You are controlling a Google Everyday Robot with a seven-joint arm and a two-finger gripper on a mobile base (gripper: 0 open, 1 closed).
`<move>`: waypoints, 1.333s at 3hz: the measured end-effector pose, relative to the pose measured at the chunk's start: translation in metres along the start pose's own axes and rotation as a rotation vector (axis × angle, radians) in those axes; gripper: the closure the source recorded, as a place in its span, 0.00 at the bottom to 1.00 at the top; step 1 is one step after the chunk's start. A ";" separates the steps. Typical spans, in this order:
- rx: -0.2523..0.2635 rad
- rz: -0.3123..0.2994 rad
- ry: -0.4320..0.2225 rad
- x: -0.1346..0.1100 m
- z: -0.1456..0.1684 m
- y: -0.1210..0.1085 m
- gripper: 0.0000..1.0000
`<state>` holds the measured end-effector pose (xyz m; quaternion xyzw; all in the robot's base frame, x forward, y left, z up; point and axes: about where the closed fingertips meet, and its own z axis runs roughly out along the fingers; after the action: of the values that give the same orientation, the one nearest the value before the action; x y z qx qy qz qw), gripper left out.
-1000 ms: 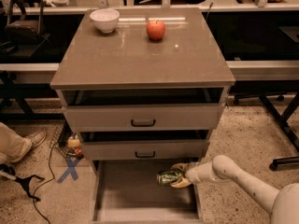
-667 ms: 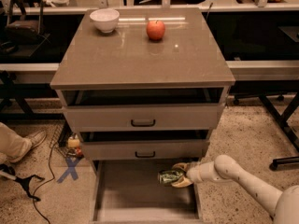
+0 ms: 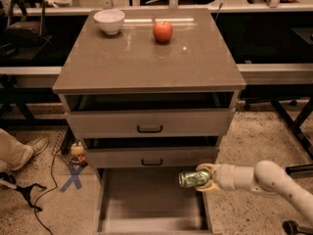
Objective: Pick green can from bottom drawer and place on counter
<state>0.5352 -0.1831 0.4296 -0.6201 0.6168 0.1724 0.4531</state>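
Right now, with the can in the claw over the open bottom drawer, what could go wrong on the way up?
1. The claw holds the green can sideways by one end, just below the middle drawer front; a straight lift could knock it there.
2. The top drawer juts out above, so the can may catch it too.
3. The apple and bowl stand at the back; set the can nearer the front.

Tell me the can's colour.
Pale-mottled green can, in the gripper over the bottom drawer; camera view.

Dim light, counter (image 3: 146,58) glare, end effector (image 3: 202,178) over shadowed bottom drawer (image 3: 142,204).
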 end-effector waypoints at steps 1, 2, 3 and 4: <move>0.049 -0.068 0.015 -0.052 -0.067 -0.017 1.00; 0.083 -0.116 -0.018 -0.090 -0.107 -0.043 1.00; 0.087 -0.124 -0.025 -0.096 -0.114 -0.049 1.00; 0.095 -0.104 -0.057 -0.097 -0.113 -0.053 1.00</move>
<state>0.5275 -0.2207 0.5836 -0.6241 0.5779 0.1370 0.5077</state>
